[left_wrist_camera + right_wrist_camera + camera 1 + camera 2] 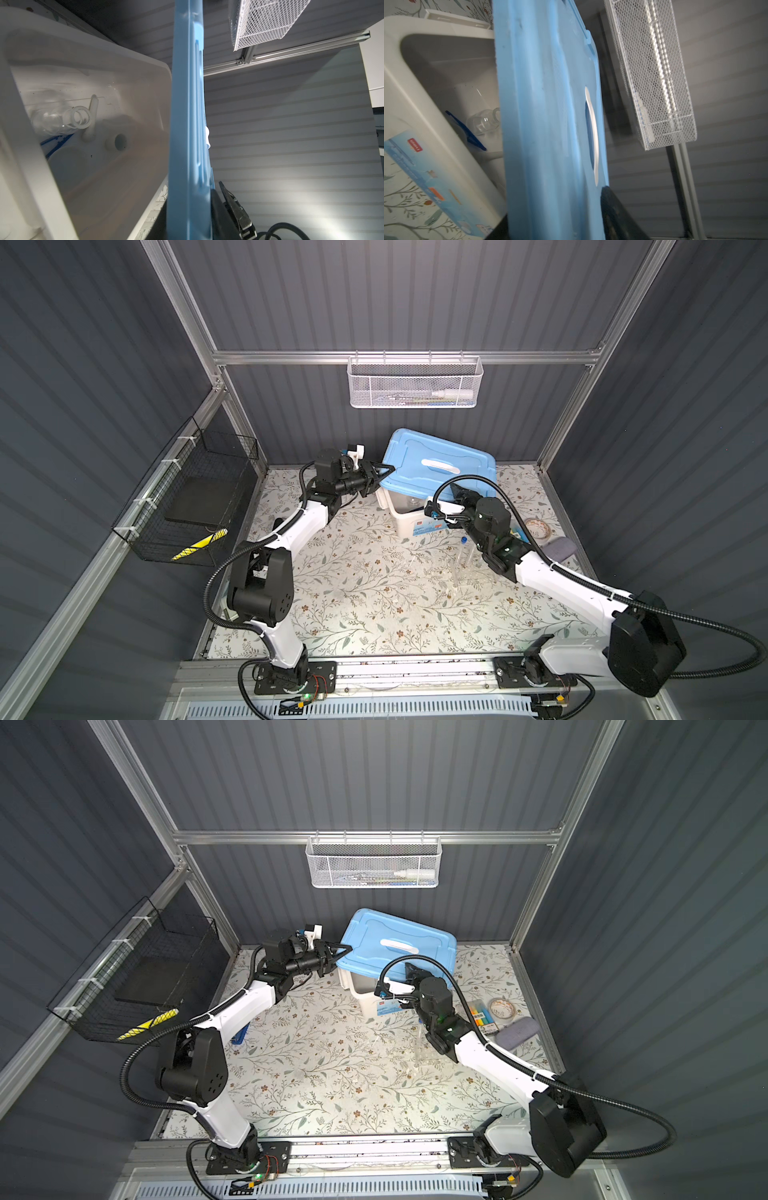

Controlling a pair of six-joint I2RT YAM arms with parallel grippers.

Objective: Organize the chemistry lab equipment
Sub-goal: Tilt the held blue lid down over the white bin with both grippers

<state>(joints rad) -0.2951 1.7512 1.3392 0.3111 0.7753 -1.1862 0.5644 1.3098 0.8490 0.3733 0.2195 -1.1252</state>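
Floral desk point(353, 593): white storage box point(399, 518) at the back, blue lid point(436, 456) tilted over it. Left gripper point(380, 473) is pinched on the lid's corner. Right gripper point(455, 490) straddles the lid's front edge; can't tell if it grips. Glass vessel point(54, 120), pestle point(92, 116) and tweezers point(56, 143) are inside the box. Clear test tubes lie in front of the box, not yet in. Step looks like lid handling. Next move probably sets the lid back on the box.

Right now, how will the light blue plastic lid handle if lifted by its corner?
Likely light: the light blue plastic lid looks a thin moulded sheet. Gripped at one corner by the left pincer, it may sag or swing. Smooth plastic could slip.
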